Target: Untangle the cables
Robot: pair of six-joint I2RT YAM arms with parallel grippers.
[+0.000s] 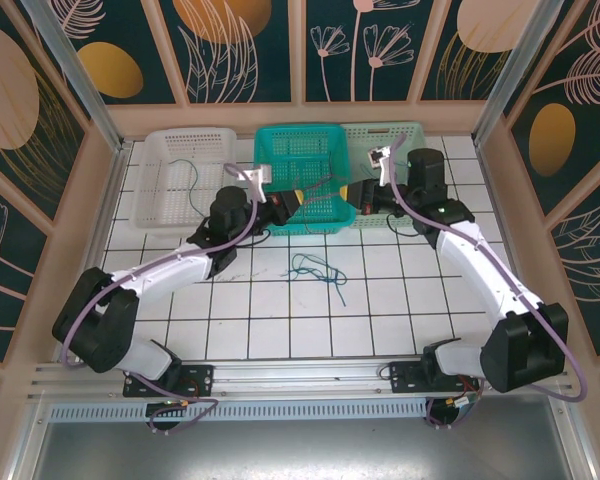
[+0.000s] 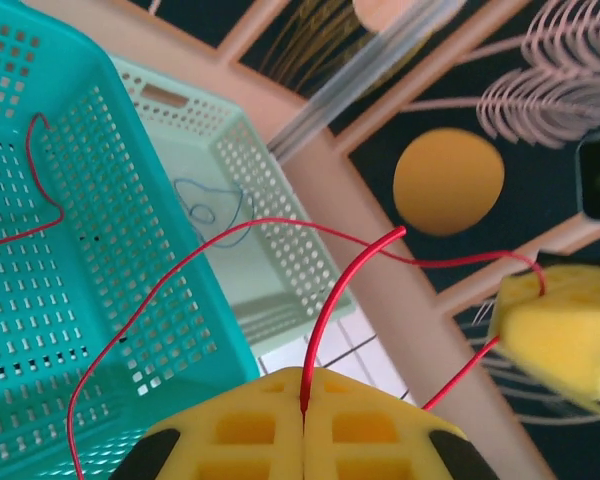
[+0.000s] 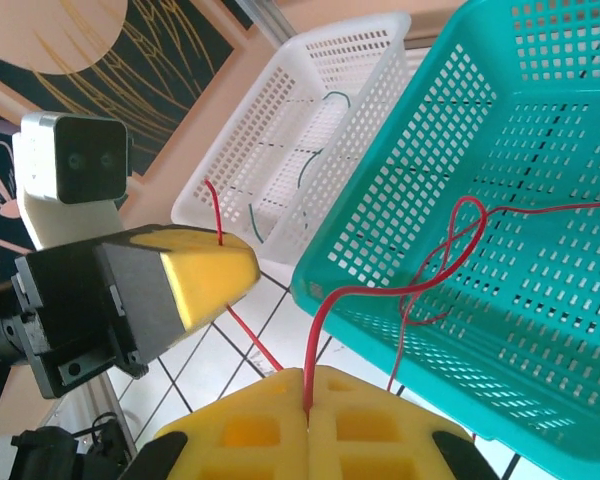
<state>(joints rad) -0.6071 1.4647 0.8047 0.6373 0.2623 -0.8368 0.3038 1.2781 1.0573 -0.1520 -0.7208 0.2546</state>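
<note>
A red cable (image 2: pixel 332 285) is stretched between both grippers above the teal basket (image 1: pixel 298 150). My left gripper (image 2: pixel 305 400) is shut on one part of it, the wire pinched between the yellow pads. My right gripper (image 3: pixel 308 405) is shut on another part, and the red cable (image 3: pixel 380 290) loops into the teal basket (image 3: pixel 540 200). From above, the left gripper (image 1: pixel 292 200) and right gripper (image 1: pixel 352 193) face each other at the basket's front edge. A green and blue cable tangle (image 1: pixel 318 268) lies on the tiles in front.
A white basket (image 1: pixel 150 190) at the back left holds a green cable (image 3: pixel 320 135). The pale green basket (image 2: pixel 280 250) at the back right holds a blue-grey cable (image 2: pixel 215 210). Wooden frame walls close in the table on three sides.
</note>
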